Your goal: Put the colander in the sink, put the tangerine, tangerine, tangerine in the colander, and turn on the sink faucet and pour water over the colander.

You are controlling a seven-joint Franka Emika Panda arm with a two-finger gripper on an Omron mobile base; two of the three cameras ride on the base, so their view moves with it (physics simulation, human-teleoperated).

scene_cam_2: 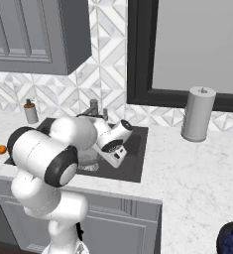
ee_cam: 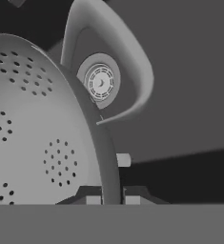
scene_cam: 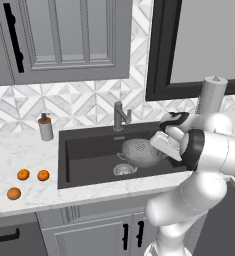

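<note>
Hand [ee_cam: 112, 198] pinches colander [scene_cam: 140, 151] rim inside sink [scene_cam: 89, 150], above drain [scene_cam: 123, 170]

Glossy white rounded link shells, joined by dark charcoal-black joint bands. Broad black ring around the thick forearm segment. Bulbous white elbow and shoulder housings above a white pedestal column, set in front of the sink [scene_cam: 84, 145]. White boxy hand block with black collar at the wrist. Two small dark finger tips with pale square pads.
</note>
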